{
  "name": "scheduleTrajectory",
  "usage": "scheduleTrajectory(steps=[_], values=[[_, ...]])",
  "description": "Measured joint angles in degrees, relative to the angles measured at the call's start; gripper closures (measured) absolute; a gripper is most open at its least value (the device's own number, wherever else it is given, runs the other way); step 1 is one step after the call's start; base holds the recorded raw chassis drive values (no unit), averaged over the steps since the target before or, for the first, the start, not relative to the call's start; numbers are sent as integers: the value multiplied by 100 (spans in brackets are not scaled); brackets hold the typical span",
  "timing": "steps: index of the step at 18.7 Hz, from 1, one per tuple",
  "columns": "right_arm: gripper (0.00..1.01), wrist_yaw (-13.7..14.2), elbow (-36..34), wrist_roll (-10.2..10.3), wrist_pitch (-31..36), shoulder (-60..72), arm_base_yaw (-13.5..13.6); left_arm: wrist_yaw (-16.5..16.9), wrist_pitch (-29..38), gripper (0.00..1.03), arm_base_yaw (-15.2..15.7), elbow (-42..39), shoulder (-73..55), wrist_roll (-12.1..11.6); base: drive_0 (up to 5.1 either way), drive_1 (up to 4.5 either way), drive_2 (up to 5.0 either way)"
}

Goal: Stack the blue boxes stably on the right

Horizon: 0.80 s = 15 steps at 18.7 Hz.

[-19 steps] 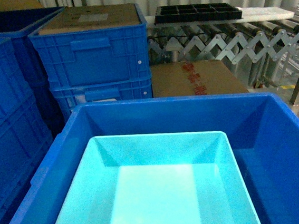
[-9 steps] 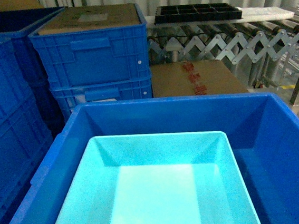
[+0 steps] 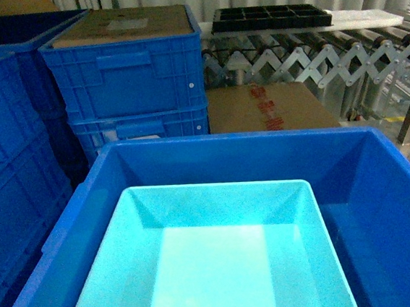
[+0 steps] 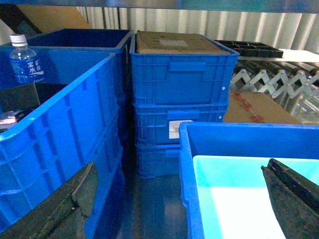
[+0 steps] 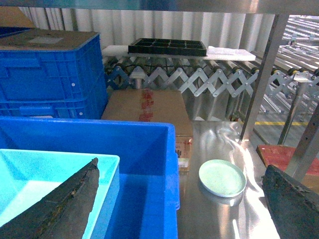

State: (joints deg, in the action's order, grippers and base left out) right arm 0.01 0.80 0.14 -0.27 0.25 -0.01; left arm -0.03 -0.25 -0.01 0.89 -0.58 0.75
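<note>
Both the left gripper (image 4: 179, 199) and right gripper (image 5: 182, 199) stand wide apart holding nothing, a big blue box (image 3: 384, 201) sits just ahead, and stacked blue boxes (image 3: 129, 81) stand behind-left, so progress cannot be told.

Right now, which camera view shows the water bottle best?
The left wrist view, the only one that shows it: the water bottle stands at the far left behind a blue crate's wall, cap and label clear. The head and right wrist views do not show the bottle at all.
</note>
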Motion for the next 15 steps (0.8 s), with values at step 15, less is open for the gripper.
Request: scheduleTrajectory(steps=[15], values=[[3,0,0,0,0,0,0,0,0,5,0,-2,0,0,0,0,0]])
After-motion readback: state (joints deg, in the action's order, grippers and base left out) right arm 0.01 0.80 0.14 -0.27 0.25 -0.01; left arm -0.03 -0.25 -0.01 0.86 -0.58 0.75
